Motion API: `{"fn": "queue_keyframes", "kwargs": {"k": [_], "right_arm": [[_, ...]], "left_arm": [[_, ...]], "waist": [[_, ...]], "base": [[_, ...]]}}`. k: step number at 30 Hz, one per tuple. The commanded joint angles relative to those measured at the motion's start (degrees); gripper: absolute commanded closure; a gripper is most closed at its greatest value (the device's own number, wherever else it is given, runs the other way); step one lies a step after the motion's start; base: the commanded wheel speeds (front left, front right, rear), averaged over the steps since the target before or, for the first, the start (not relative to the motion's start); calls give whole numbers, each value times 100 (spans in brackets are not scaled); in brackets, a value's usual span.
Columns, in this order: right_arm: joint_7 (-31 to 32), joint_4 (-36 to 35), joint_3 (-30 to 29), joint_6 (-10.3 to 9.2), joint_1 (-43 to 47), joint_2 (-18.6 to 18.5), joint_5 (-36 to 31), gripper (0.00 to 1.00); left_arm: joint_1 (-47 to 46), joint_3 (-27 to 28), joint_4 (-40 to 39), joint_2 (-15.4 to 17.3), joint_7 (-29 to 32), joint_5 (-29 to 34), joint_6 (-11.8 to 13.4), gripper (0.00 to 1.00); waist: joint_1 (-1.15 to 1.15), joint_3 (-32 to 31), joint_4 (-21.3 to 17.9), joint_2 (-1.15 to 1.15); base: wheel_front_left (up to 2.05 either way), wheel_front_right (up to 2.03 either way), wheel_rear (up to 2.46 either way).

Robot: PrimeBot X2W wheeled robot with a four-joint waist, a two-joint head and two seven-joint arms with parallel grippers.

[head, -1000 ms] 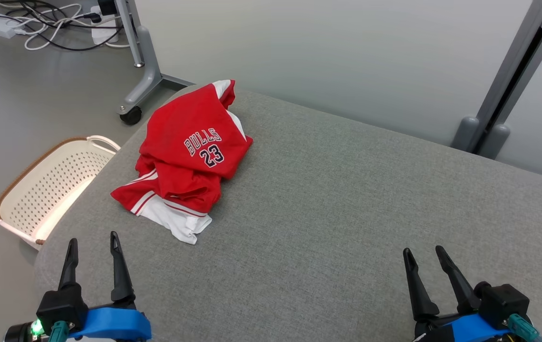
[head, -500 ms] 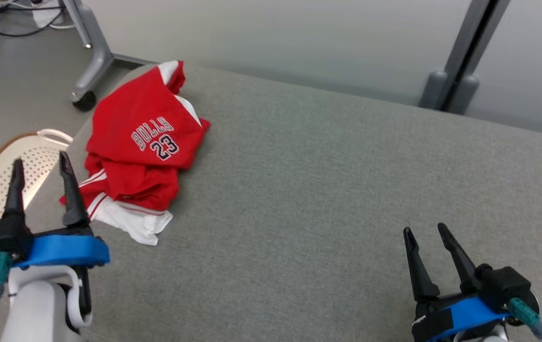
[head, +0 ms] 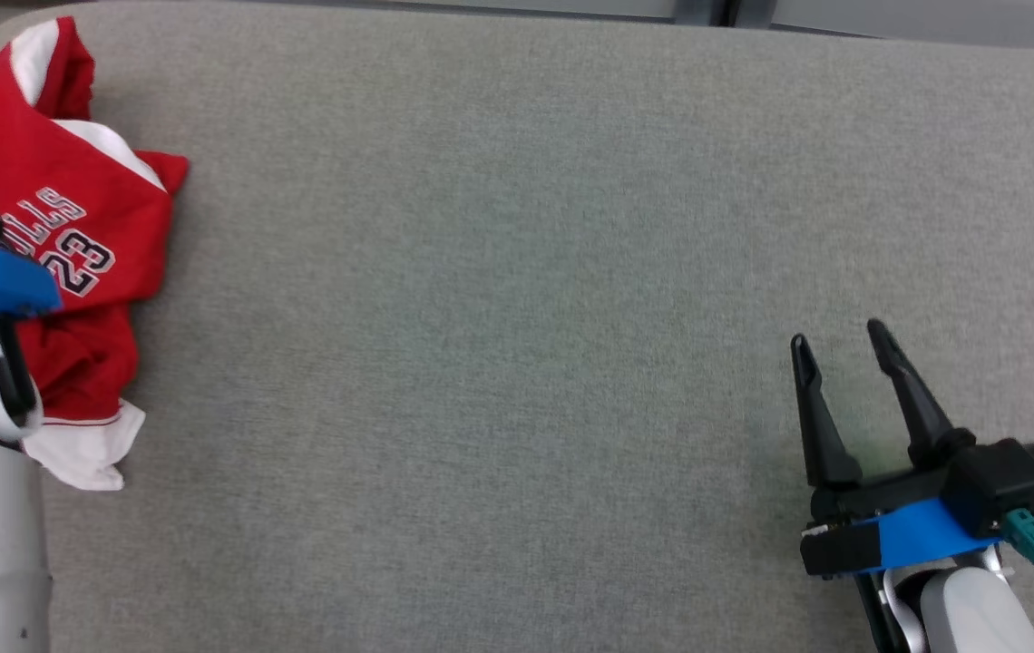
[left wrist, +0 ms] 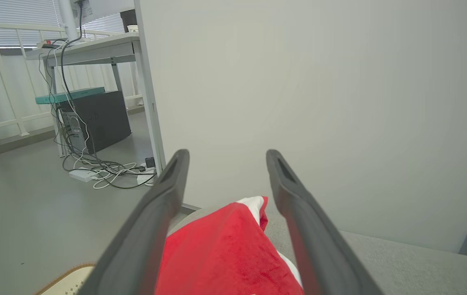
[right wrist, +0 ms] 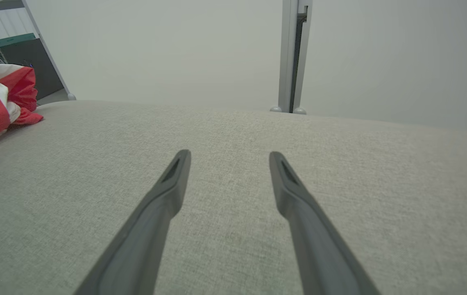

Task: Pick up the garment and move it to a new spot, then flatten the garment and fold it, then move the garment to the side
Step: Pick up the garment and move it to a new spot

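Crumpled at the far-left corner of the grey padded table (head: 517, 272), the red jersey (head: 73, 236) looks light, limp and prone to sag, so I would pinch a raised fold. My left gripper (left wrist: 225, 157) hovers above it, fingers spread. My right gripper (head: 836, 333), also spread, sits well apart. A basket (left wrist: 63, 278) flanks the table's edge, and I judge the approach unobstructed.

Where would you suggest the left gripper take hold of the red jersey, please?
Pinch the bunched upper fold of the red jersey, coming down from above with the open left gripper. It lies in a crumpled heap, so the raised layers likely offer more purchase than the flat white hem.
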Motion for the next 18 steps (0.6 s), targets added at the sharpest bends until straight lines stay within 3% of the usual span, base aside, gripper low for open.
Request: {"fn": "queue_keyframes", "kwargs": {"k": [1, 7, 18], "right_arm": [[14, -68, 7, 3, -98, -32, -15, 0], [90, -529, -197, 3, -248, -71, -158, 0], [119, -858, -303, 3, -252, -68, -105, 0]], "left_arm": [[-159, 36, 85, 67, -15, -26, -26, 0], [-1035, 40, 1012, 426, 147, -72, -144, 0], [-2012, -272, 2830, 857, 1092, 0, -375, 0]], "waist": [[-2, 93, -22, -1], [-2, 594, -301, -1], [-2, 991, -506, -1]], "base": [[0, 0, 0], [0, 0, 0], [0, 0, 0]]}}
